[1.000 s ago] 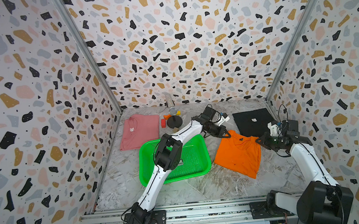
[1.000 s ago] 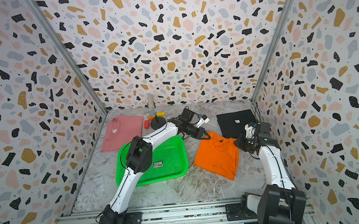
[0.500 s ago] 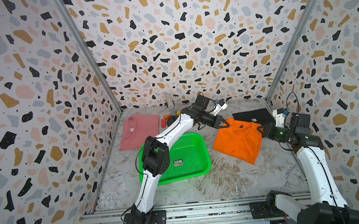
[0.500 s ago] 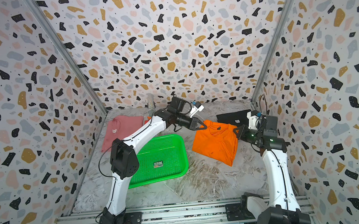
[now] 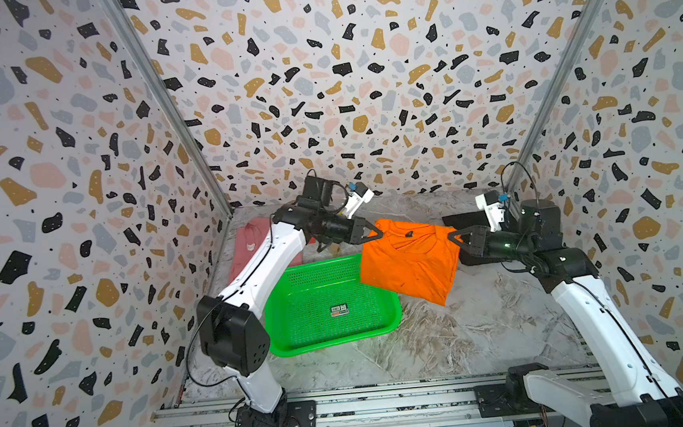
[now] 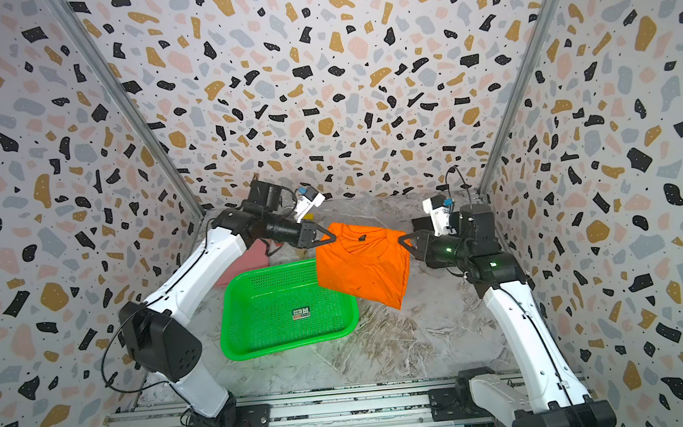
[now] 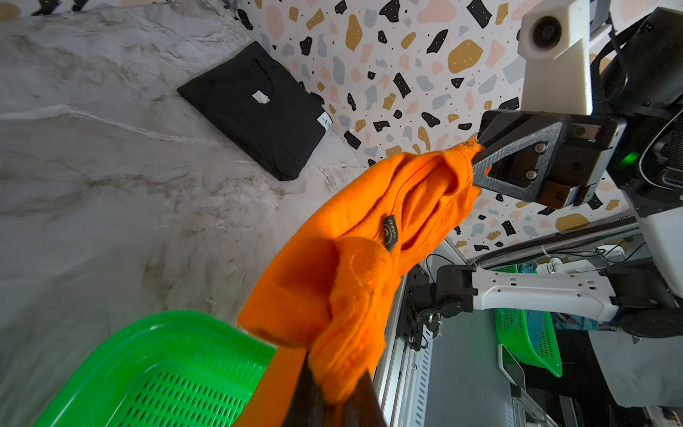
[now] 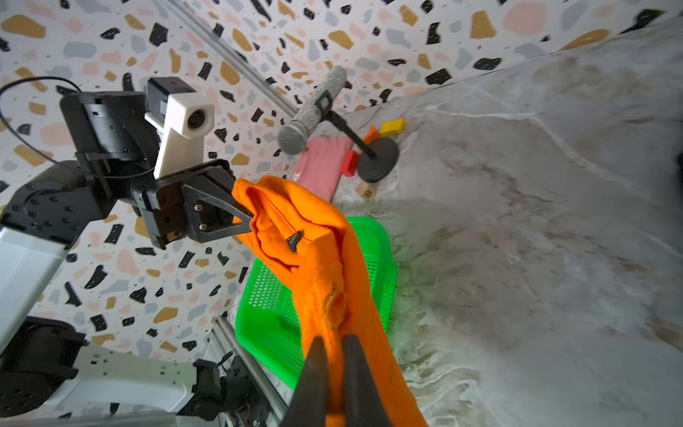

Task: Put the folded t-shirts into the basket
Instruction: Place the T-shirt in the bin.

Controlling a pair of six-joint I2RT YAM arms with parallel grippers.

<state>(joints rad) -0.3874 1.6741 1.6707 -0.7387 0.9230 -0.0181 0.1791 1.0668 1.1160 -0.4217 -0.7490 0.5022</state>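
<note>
Orange t-shirt (image 5: 410, 267): lifted off the desk by two upper corners, left fingers (image 5: 378, 234) and right fingers (image 5: 452, 236) clamped on the cloth so it hangs in folds. It is positioned at the basket (image 5: 325, 343) edge, apparently for lowering in.

Both top views are bright and evenly lit from overhead, without glare. Shadows on the desk (image 5: 486, 328) are faint and soft-edged. Wide-angle distortion leans the corner posts outward toward the upper corners of the frame. Both wrist views bend strongly at their edges. The left fingers (image 7: 300, 406) and right fingers (image 8: 312, 384), closest to the lens, are dark and out of focus. In the right wrist view, the desk smears with blur. The basket (image 8: 388, 258) looks oversaturated and throws a green tint onto the desk. The orange t-shirt (image 8: 325, 266) glows vividly.
</note>
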